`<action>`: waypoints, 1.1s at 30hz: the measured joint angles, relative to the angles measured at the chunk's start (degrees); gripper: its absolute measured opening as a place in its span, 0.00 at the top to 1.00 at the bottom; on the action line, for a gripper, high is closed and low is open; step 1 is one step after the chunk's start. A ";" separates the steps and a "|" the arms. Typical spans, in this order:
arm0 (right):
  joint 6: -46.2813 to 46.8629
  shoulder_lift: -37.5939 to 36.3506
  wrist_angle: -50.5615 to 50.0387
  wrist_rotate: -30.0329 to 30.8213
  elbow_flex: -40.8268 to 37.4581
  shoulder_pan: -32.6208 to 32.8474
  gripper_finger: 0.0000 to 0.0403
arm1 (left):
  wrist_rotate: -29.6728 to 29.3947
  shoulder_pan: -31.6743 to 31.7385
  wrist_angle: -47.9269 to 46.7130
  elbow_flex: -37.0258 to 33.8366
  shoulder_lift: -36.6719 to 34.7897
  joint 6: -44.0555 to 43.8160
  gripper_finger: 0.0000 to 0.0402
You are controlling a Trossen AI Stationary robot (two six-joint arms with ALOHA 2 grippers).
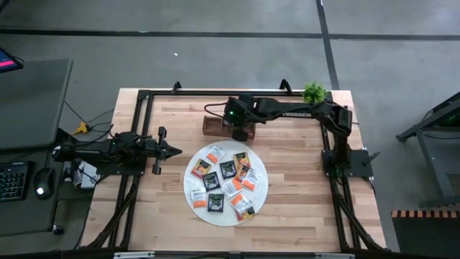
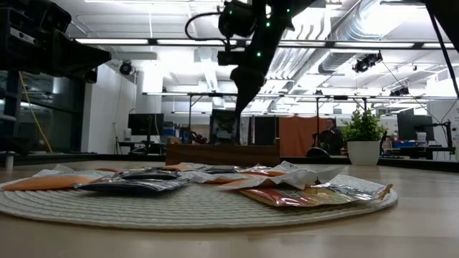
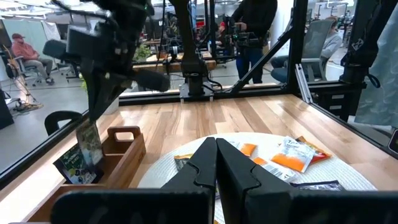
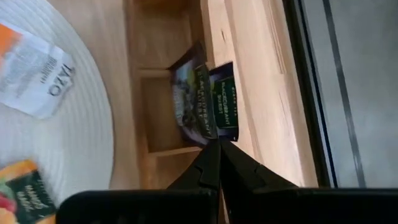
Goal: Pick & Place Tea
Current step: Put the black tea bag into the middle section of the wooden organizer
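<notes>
Several tea sachets [image 1: 228, 181], black, orange and white, lie flat on the round white mat [image 1: 194, 205]. My right gripper [image 4: 217, 148] is over the brown wooden tray [image 1: 213, 128] at the mat's far side, shut on a black sachet [image 4: 219, 99]. This sachet [image 3: 90, 142] hangs over a compartment. A second dark sachet [image 3: 71, 165] leans inside the tray. My left gripper [image 3: 216, 163] is shut and holds nothing, level at the table's left side [image 1: 172, 151]. My right gripper pinches the black sachet by its upper edge [image 4: 216, 135] between its two fingers. The fingers slant downward from the table's right side. The sachet hangs below them, nearly upright, over the tray; whether its lower edge touches the tray I cannot tell.
A small potted plant [image 1: 314, 92] stands at the table's far right corner. The black frame rails [image 1: 147, 93] run along the table's edges. Bare wood shows at the near edge [image 1: 302, 223]. People sit and stand in the room beyond the table.
</notes>
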 joint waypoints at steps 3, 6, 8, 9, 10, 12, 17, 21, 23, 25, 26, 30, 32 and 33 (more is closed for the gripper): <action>-0.17 1.17 -0.07 -0.57 0.00 -0.48 1.00 | 0.00 0.00 0.00 0.00 0.00 0.00 1.00; -0.13 2.23 0.02 -1.34 0.00 -0.85 1.00 | 0.00 0.01 -0.02 0.00 0.01 0.00 1.00; -0.07 3.11 -0.02 -1.56 0.00 -1.14 1.00 | -0.02 0.01 -0.02 0.00 0.01 0.02 1.00; -0.07 3.49 -0.02 -1.68 0.00 -1.24 1.00 | -0.02 0.01 -0.02 0.00 0.01 0.02 1.00; -0.07 3.68 -0.04 -2.03 0.00 -1.43 1.00 | -0.02 0.01 0.00 0.00 -0.01 0.00 1.00; 0.35 3.97 0.05 -2.35 0.00 -1.66 1.00 | -0.02 0.00 -0.02 0.00 0.00 0.00 1.00; 1.42 4.22 0.08 -2.08 0.00 -2.57 1.00 | -0.02 0.01 -0.01 0.00 0.01 0.01 1.00; 1.46 4.20 0.37 -1.73 0.00 -3.19 1.00 | -0.02 0.00 0.00 0.00 -0.01 0.02 1.00; 1.55 4.20 0.64 -1.73 0.00 -3.36 1.00 | -0.02 0.01 -0.02 0.00 0.01 0.01 1.00; 1.49 4.20 1.22 -1.69 0.00 -3.35 1.00 | -0.02 0.01 -0.01 0.00 0.00 0.00 1.00; 1.46 4.20 1.51 -1.69 0.00 -3.31 1.00 | -0.02 0.01 -0.01 0.00 -0.01 0.00 1.00; 1.42 4.18 2.54 -1.72 0.00 -2.88 1.00 | -0.02 0.01 -0.01 0.00 0.00 0.01 1.00; 1.42 4.18 2.56 -1.71 0.00 -2.76 1.00 | -0.02 0.00 -0.02 0.00 0.01 0.01 1.00; 1.42 4.18 2.56 -1.73 0.00 -2.76 1.00 | -0.02 0.00 -0.02 0.00 0.00 0.01 1.00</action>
